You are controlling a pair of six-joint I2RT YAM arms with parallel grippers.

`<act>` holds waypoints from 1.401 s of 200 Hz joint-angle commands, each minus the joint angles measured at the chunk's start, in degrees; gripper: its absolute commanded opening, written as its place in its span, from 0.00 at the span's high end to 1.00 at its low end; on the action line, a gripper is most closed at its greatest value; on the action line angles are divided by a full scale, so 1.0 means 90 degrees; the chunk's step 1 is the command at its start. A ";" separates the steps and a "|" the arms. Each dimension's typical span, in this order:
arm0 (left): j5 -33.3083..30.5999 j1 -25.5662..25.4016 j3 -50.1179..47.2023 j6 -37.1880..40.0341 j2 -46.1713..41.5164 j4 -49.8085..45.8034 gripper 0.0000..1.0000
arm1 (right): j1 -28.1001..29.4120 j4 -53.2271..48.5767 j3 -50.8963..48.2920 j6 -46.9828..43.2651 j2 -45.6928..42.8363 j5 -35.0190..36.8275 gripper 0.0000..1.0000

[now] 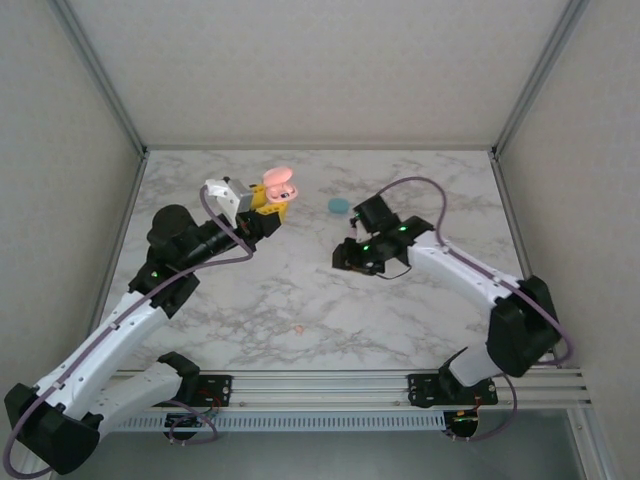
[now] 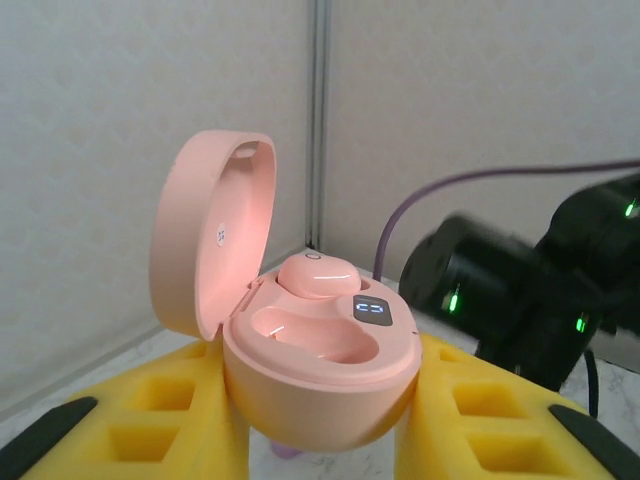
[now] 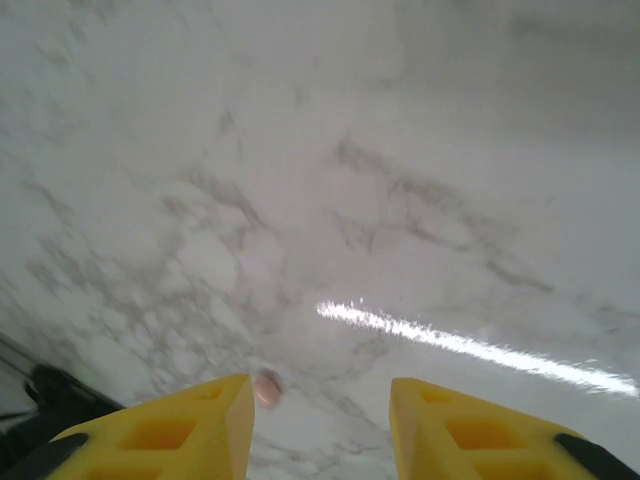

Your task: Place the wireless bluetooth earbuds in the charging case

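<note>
Over the surface (image 1: 400, 320), charging case (image 2: 320, 370) aloft.
Left arm (image 1: 130, 315) stretches forward, left gripper (image 1: 268, 205) clamping the open case; right gripper (image 3: 320, 430) hangs low, jaws parted, empty, near an earbud (image 3: 267, 388).

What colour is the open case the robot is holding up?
The case is pale pink, seen best in the left wrist view.

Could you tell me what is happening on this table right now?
The left gripper holds up an open pink charging case; one pink earbud sits inside and the other slot is empty. The right gripper, jaws open, hovers over the marble table near a loose pink earbud.
</note>
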 commanded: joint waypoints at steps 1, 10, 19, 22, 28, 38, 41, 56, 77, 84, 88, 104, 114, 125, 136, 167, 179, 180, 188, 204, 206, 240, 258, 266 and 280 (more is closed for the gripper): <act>-0.0171 -0.0051 0.0283 0.0006 -0.0182 -0.0061 0.78 | 0.0702 0.0180 0.0056 0.0227 0.0668 -0.0275 0.59; -0.0200 -0.0051 0.0289 0.0014 -0.0208 -0.0080 0.78 | 0.0924 0.0303 0.0105 0.0283 0.0928 -0.0334 0.59; -0.0220 -0.0052 0.0298 0.0024 -0.0229 -0.0105 0.78 | 0.1170 0.0300 0.0216 0.0301 0.1211 -0.0300 0.59; -0.0222 -0.0051 0.0305 0.0029 -0.0242 -0.0115 0.78 | 0.1233 0.0286 0.0267 0.0292 0.1304 -0.0292 0.59; -0.0220 -0.0051 0.0312 0.0053 -0.0256 -0.0151 0.78 | 0.1362 0.0233 0.0363 0.0280 0.1501 -0.0264 0.59; -0.0230 -0.0051 0.0324 0.0072 -0.0277 -0.0205 0.78 | 0.1541 0.0174 0.0500 0.0275 0.1757 -0.0217 0.59; -0.0232 -0.0051 0.0323 0.0076 -0.0286 -0.0216 0.78 | 0.1581 0.0131 0.0555 0.0263 0.1801 -0.0194 0.59; -0.0261 -0.0051 0.0314 0.0103 -0.0326 -0.0242 0.78 | 0.1845 -0.0052 0.0788 0.0180 0.2142 -0.0140 0.59; -0.0291 -0.0051 0.0314 0.0123 -0.0341 -0.0262 0.78 | 0.2138 -0.0139 0.1090 0.0080 0.2521 -0.0264 0.59; -0.0283 -0.0051 0.0314 0.0132 -0.0336 -0.0267 0.78 | 0.2207 -0.0130 0.1154 0.0094 0.2603 -0.0285 0.59; -0.0281 -0.0051 0.0322 0.0132 -0.0336 -0.0263 0.78 | 0.2231 -0.0133 0.1183 0.0098 0.2647 -0.0300 0.59; -0.0281 -0.0056 0.0332 0.0158 -0.0336 -0.0293 0.78 | 0.2338 -0.0234 0.1283 0.0126 0.2788 -0.0263 0.59; -0.0281 -0.0052 0.0335 0.0168 -0.0344 -0.0313 0.78 | 0.2388 -0.0347 0.1332 0.0117 0.2835 -0.0170 0.58; -0.0281 -0.0051 0.0324 0.0180 -0.0346 -0.0335 0.78 | 0.2429 -0.0470 0.1374 0.0098 0.2872 -0.0052 0.58; -0.0277 -0.0051 0.0314 0.0181 -0.0342 -0.0345 0.78 | 0.2451 -0.0554 0.1394 0.0075 0.2901 -0.0016 0.58; -0.0253 -0.0051 0.0343 0.0175 -0.0281 -0.0335 0.78 | 0.2533 -0.0675 0.1445 0.0021 0.2969 -0.0007 0.58; -0.0242 -0.0051 0.0363 0.0180 -0.0268 -0.0334 0.78 | 0.2556 -0.0725 0.1486 -0.0032 0.3011 -0.0015 0.59; -0.0242 -0.0051 0.0363 0.0176 -0.0263 -0.0335 0.78 | 0.2557 -0.0735 0.1490 -0.0035 0.3018 -0.0016 0.59; -0.0232 -0.0051 0.0364 0.0176 -0.0259 -0.0330 0.78 | 0.2558 -0.0757 0.1508 -0.0050 0.3042 -0.0004 0.59; -0.0227 -0.0051 0.0377 0.0175 -0.0240 -0.0335 0.78 | 0.2559 -0.0763 0.1517 -0.0071 0.3081 -0.0007 0.61; -0.0226 -0.0051 0.0381 0.0177 -0.0239 -0.0340 0.78 | 0.2553 -0.0759 0.1515 -0.0072 0.3089 0.0003 0.61; -0.0193 -0.0051 0.0388 0.0181 -0.0202 -0.0364 0.78 | 0.2563 -0.0748 0.1597 -0.0083 0.3184 0.0006 0.65; -0.0167 -0.0051 0.0391 0.0181 -0.0201 -0.0374 0.78 | 0.2571 -0.0757 0.1607 -0.0091 0.3245 0.0035 0.67; -0.0173 -0.0051 0.0387 0.0175 -0.0203 -0.0379 0.78 | 0.2563 -0.0776 0.1617 -0.0084 0.3274 0.0072 0.67; -0.0178 -0.0051 0.0382 0.0171 -0.0205 -0.0372 0.78 | 0.2565 -0.0782 0.1628 -0.0086 0.3316 0.0102 0.67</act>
